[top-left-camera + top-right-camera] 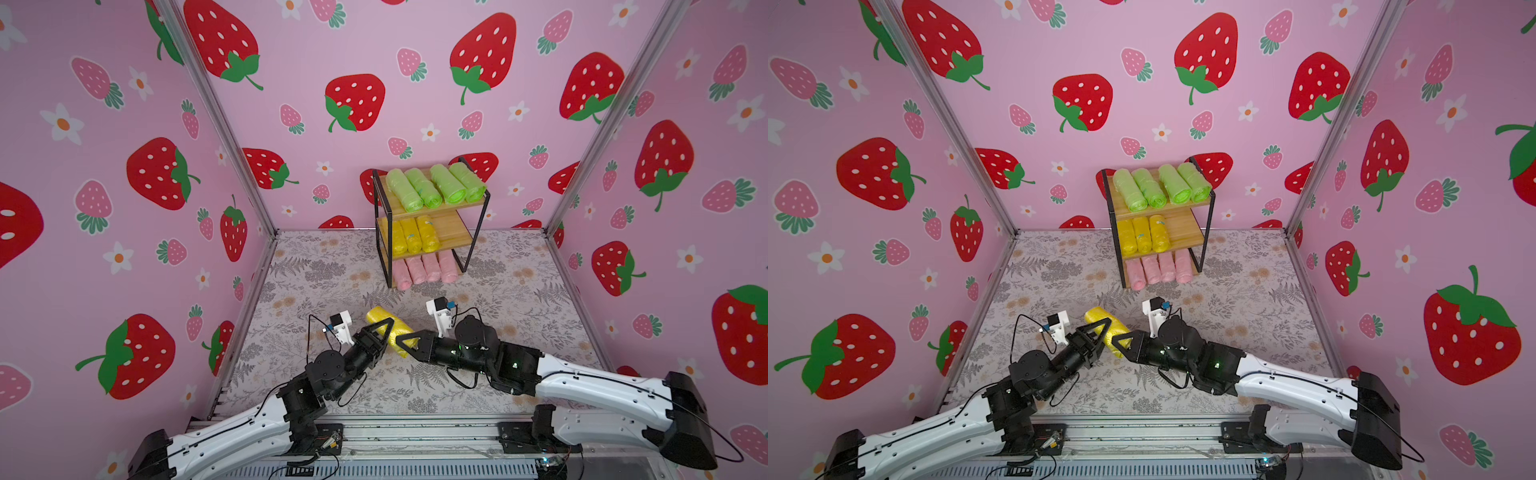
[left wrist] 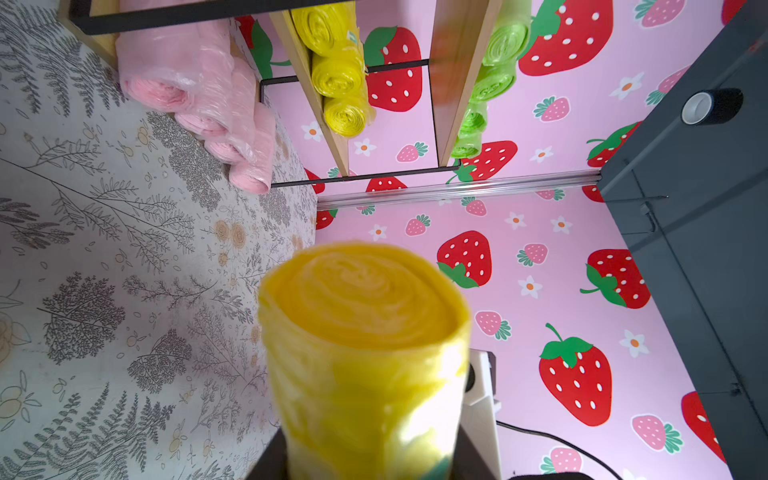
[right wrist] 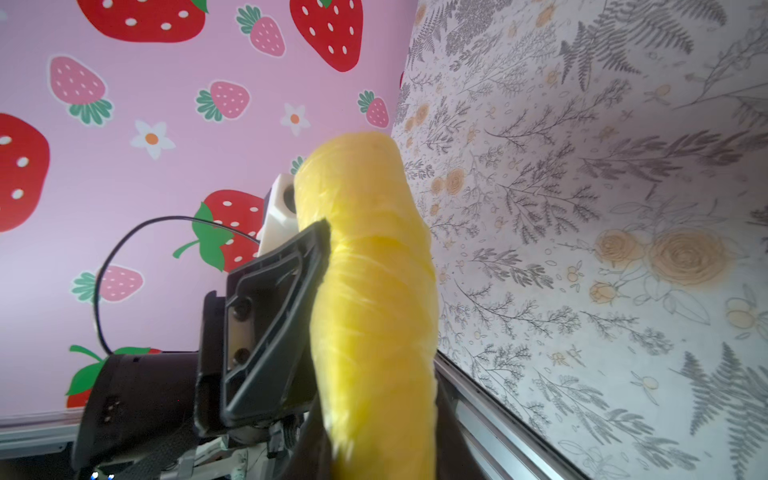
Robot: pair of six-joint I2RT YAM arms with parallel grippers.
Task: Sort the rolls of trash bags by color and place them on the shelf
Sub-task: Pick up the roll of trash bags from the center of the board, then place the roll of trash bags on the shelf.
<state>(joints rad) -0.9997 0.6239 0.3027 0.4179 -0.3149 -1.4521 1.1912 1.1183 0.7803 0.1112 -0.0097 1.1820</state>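
Robot lab test booth: strawberry-print backdrop walls (image 1: 104, 124), aluminium frame posts (image 1: 218, 112).

Lower centre in both top views, the left gripper (image 1: 387, 332) and right gripper (image 1: 404, 344) cover the middle of the yellow roll (image 1: 376, 316). In the left wrist view the roll is blurred and cropped by the frame edge; the shelf (image 2: 451, 83) is cropped too.

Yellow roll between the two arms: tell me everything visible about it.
The yellow crinkly plastic roll is a cylinder of wound film, its spiral end showing in the left wrist view. It sits slanted over the floral table, clamped by the left end effector mid-length and the right end effector at its near end.
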